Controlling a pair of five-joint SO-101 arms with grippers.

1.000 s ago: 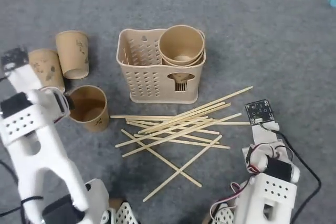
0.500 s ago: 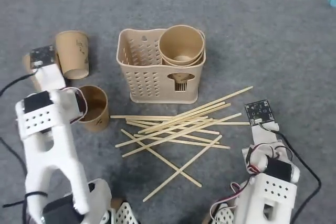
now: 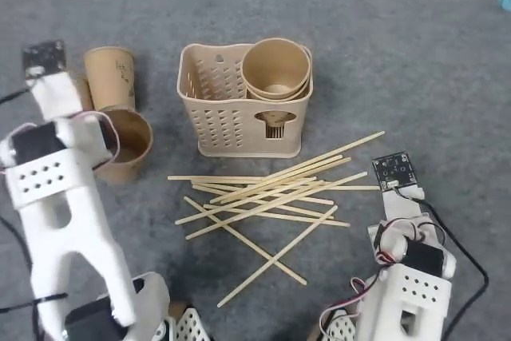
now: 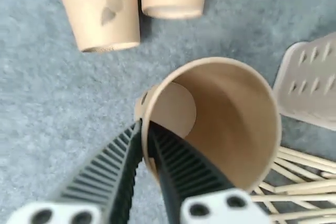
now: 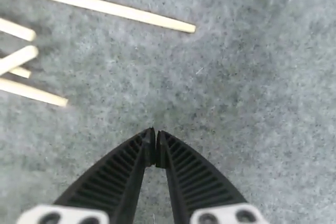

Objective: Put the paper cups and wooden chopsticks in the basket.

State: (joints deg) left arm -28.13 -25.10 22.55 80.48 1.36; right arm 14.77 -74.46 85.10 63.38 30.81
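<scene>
Since a second ago the held paper cup (image 3: 126, 143) has shifted toward two loose cups (image 3: 110, 77), carried by the left gripper (image 4: 144, 127), which pinches its rim tight. Meanwhile the right gripper (image 5: 155, 148) is closed on nothing above the desk (image 5: 252, 77), near the chopsticks (image 3: 271, 193). The best move now is probably to lift the cup above the two loose cups, then nest it with one of them (image 3: 276, 69).

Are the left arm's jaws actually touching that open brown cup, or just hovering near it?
Touching. The left wrist view shows the jaws shut on the rim of the paper cup, one inside the wall and one outside.
</scene>
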